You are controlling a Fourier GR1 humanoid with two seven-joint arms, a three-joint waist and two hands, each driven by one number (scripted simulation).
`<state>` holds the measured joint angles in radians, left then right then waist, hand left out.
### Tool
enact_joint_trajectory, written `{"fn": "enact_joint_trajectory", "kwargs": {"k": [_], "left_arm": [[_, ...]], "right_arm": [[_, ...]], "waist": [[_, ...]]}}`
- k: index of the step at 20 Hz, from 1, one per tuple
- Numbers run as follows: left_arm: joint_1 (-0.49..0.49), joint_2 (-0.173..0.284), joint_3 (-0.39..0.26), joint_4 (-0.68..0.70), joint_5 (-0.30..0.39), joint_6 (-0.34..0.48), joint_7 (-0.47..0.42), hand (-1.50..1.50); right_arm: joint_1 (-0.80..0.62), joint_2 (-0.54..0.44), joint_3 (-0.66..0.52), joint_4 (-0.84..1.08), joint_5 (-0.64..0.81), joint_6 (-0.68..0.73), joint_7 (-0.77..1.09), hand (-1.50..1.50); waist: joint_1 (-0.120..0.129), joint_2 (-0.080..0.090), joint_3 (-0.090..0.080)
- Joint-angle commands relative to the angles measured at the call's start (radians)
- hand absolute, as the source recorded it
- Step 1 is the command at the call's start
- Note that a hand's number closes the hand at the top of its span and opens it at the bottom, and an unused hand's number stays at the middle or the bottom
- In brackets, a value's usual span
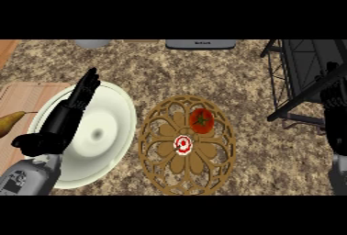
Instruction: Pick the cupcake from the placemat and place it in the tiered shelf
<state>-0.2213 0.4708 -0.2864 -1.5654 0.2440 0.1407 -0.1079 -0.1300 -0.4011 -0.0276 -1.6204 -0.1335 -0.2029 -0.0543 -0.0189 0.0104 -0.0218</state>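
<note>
Currently the cupcake (183,144) sits at the centre of the brown openwork placemat (159,172), a tomato (202,120) just beside it. Left hand (64,121) rests over the white plate (112,133), fingers straight, holding nothing. Right hand (337,103) is against the dark tiered shelf (298,69); finger state cannot be told.

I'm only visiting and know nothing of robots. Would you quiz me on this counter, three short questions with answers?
1. True or false: the cupcake sits on the placemat.
2. What red item lies beside the cupcake? A) apple B) tomato C) pepper
3. Fill in: the left hand rests above the white ____.

Key:
1. True.
2. B, the tomato.
3. plate. The tiered shelf stands at far right.
</note>
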Motion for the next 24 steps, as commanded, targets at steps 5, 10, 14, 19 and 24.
{"fn": "enact_joint_trajectory", "kwargs": {"k": [5,10,14,19,24], "left_arm": [[0.023,0.086,0.017,0.098,-0.102,0.015,0.016,0.00],[0.082,0.101,0.012,0.168,-0.106,-0.028,-0.042,0.00],[0.109,0.061,-0.010,0.177,-0.144,0.011,-0.049,0.00],[0.116,0.078,0.034,0.205,-0.128,-0.014,-0.064,0.00],[0.142,0.080,0.048,0.226,-0.133,-0.007,-0.084,0.00]], "right_arm": [[-0.017,0.019,0.271,-0.091,0.391,-0.118,-0.176,1.50],[0.059,0.283,0.352,0.010,0.557,-0.464,-0.275,-1.50],[0.061,0.293,0.492,0.068,0.689,-0.470,-0.379,-1.50],[0.218,0.261,0.576,-0.053,1.035,-0.570,-0.237,-1.50],[0.390,0.309,0.598,-0.077,1.387,-0.511,-0.041,-1.50]], "waist": [[0.047,-0.009,0.019],[0.041,-0.002,0.022],[0.034,-0.009,0.021],[0.002,-0.018,0.018],[-0.021,-0.022,0.014]]}}
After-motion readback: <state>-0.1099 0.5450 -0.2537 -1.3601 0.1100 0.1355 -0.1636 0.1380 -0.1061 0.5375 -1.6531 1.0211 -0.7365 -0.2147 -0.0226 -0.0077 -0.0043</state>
